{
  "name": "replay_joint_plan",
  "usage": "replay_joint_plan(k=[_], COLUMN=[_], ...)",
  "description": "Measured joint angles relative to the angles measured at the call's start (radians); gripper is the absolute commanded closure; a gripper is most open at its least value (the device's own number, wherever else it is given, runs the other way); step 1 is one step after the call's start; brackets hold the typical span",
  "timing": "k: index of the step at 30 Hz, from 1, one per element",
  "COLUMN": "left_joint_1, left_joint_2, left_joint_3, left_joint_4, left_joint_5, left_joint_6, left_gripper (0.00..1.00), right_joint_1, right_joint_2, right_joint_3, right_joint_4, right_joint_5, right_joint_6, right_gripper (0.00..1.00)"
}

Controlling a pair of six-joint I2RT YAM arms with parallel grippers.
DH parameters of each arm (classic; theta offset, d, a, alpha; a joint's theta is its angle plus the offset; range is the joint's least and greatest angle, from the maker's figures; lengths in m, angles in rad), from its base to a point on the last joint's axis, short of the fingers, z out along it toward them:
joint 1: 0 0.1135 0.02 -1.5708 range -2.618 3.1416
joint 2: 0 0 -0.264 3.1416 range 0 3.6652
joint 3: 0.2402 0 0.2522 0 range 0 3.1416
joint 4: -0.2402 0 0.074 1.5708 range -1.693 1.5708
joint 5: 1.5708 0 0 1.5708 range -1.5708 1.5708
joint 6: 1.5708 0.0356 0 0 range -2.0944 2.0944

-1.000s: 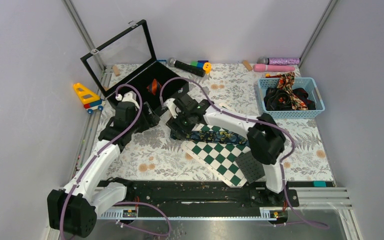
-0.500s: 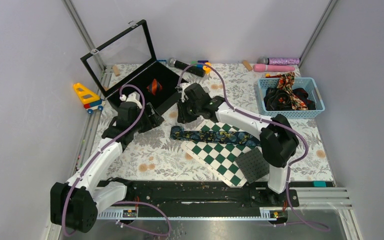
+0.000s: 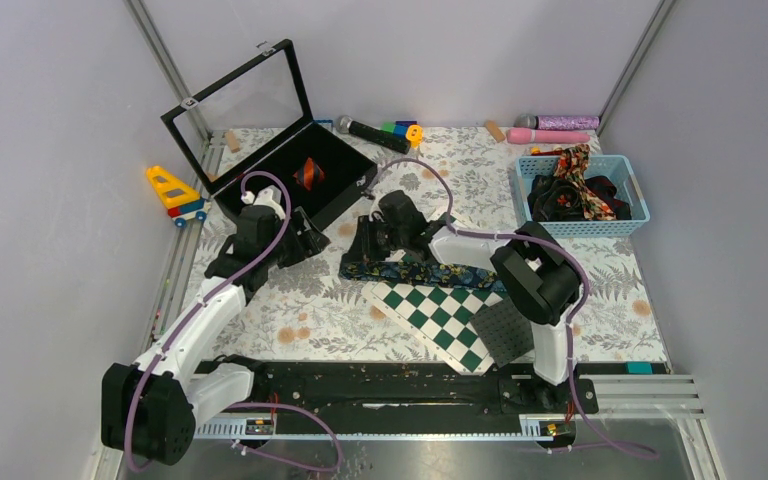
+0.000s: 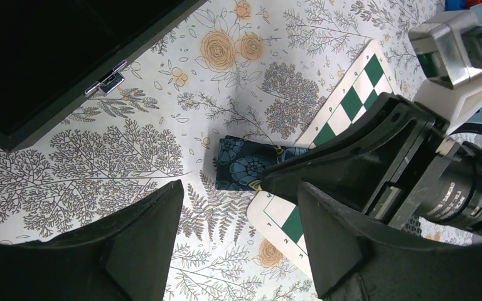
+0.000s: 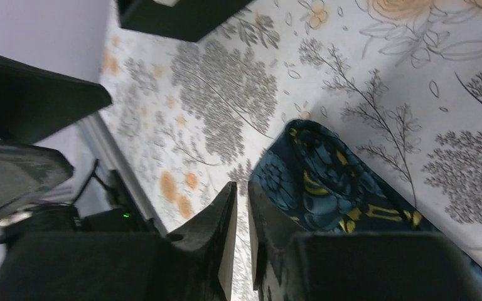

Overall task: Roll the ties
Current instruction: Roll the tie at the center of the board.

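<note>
The dark navy-teal floral-print fabric tie (image 3: 415, 272) lies flat on the floral-cloth bench (image 3: 290, 305), partly across the green-and-white chequered board (image 3: 440, 310). The right gripper (image 5: 241, 188) sits at the tie's left end, jaws almost together, with no fabric visible between them. The left gripper (image 4: 240, 187) hovers beside it, jaws apart. Recommended: seat the end fully between the jaws before turning, then roll tight with edges aligned.
</note>
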Motion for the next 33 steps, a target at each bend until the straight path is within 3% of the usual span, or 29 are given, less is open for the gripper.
replay_joint_plan(k=[7,12,21,33], left_joint_1=[0.0,0.0,0.0,0.0], left_joint_2=[0.0,0.0,0.011,0.013], left_joint_3=[0.0,0.0,-0.004,-0.007], left_joint_4=[0.001,0.001,0.002,0.003], left_joint_5=[0.005,0.007,0.007,0.007], left_joint_6=[0.0,0.0,0.0,0.0], left_gripper=[0.32,0.32,0.32,0.32], right_joint_1=[-0.055,-0.067,-0.069,-0.069], right_joint_2=[0.054,0.106,0.155,0.155], right_joint_3=[-0.077,-0.097,-0.118,-0.127], right_joint_4=[0.373,0.489,0.527,0.445], right_joint_5=[-0.119,-0.144,-0.158,-0.107], right_joint_6=[0.247,0.337,0.383,0.356], right_gripper=[0.86,0.86,0.88,0.89])
